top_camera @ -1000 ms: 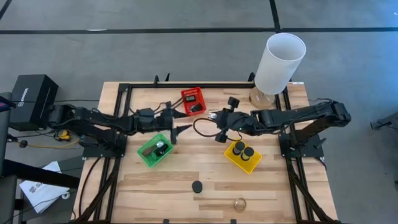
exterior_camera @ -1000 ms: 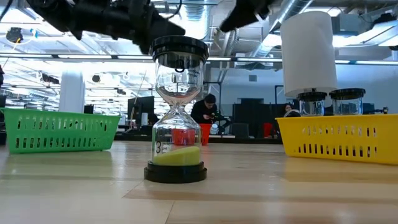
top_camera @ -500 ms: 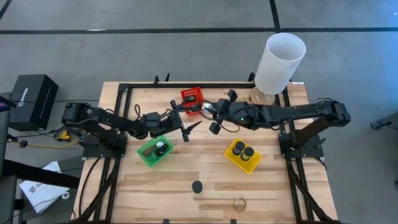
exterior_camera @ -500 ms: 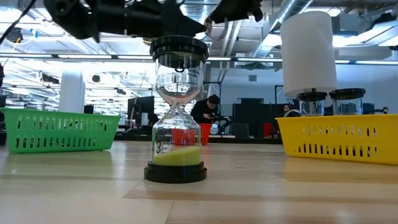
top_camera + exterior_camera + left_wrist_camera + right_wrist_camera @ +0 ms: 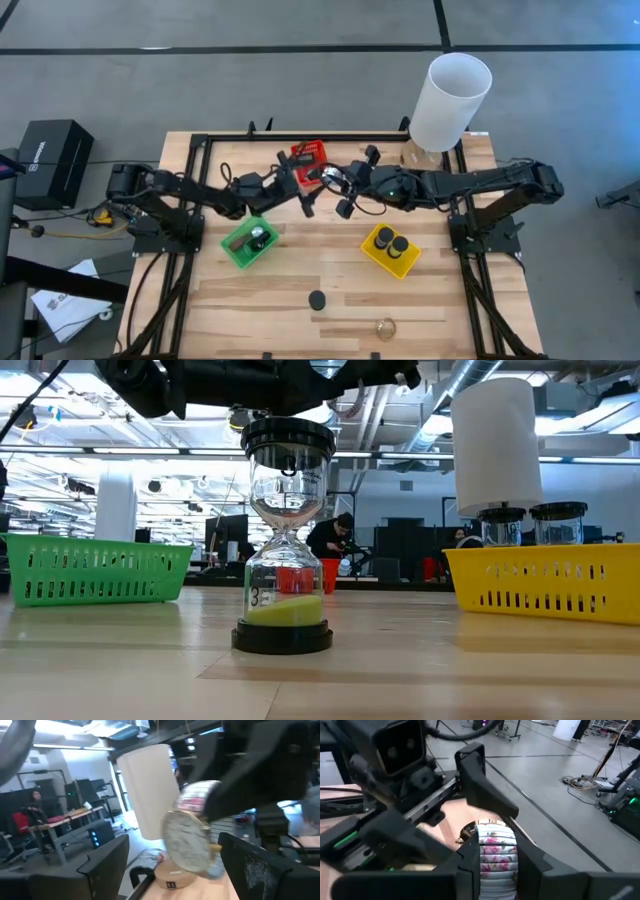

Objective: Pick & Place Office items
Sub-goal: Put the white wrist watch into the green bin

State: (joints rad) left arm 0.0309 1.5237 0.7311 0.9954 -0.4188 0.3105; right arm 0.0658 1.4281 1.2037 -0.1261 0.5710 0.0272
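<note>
My right gripper (image 5: 331,177) is shut on a small round piece (image 5: 497,851) with a flowered rim and a shiny metal face (image 5: 188,842), held in the air by the red basket (image 5: 311,158). My left gripper (image 5: 307,195) is open and faces it. In the left wrist view its two fingers stand on either side of the piece, apart from it. An hourglass (image 5: 286,540) stands on its black base on the near table; from above it shows as a black disc (image 5: 316,299). A gold round piece (image 5: 386,326) lies near the table's near edge. My right gripper pinches the round piece between its two fingers (image 5: 470,862), one on each side edge of the flowered rim (image 5: 496,845), which shows between them. The fingers come level from the table's right. The piece is lifted clear of the table and stands on edge.
A yellow basket (image 5: 372,258) with two black-topped hourglasses sits right of centre. A green basket (image 5: 236,252) with several small items sits left of centre. A tall white cylinder lamp (image 5: 450,100) stands at the far right corner. Bare wood lies along the near edge.
My right gripper has carried the round piece toward the table's left and far edge, up to the red basket. My left gripper has swung toward the far right and risen, closing on the right gripper until its fingers flank the piece.
</note>
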